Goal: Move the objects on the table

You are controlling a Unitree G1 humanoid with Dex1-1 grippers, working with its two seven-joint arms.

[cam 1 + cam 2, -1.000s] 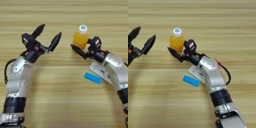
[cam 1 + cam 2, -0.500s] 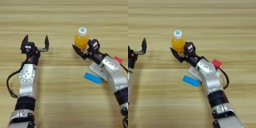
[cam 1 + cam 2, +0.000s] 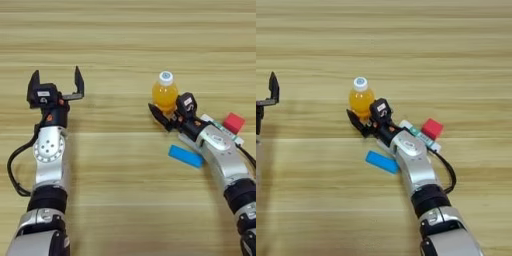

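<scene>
Left gripper (image 3: 56,85): it is at the left side of the table (image 3: 125,45), and its two black fingers stand wide apart and point up the picture. It holds nothing, and no object is near it.

Orange-juice bottle (image 3: 164,95): it stands upright with the white cap on top, right of the middle of the table and well apart from the left gripper.

Right gripper (image 3: 167,114): it is at the lower part of the bottle, with one black finger on the left of it and the other on the right. The fingers are spread around the bottle; I cannot tell if they press it.

Blue block (image 3: 185,156): it lies flat, in front of the bottle and just beside the right forearm, a little tilted.

White-and-green tube (image 3: 418,135): it lies behind the right arm, which hides part of it.

Red cube (image 3: 233,123): it sits at the right, near the end of the tube and apart from the gripper.
</scene>
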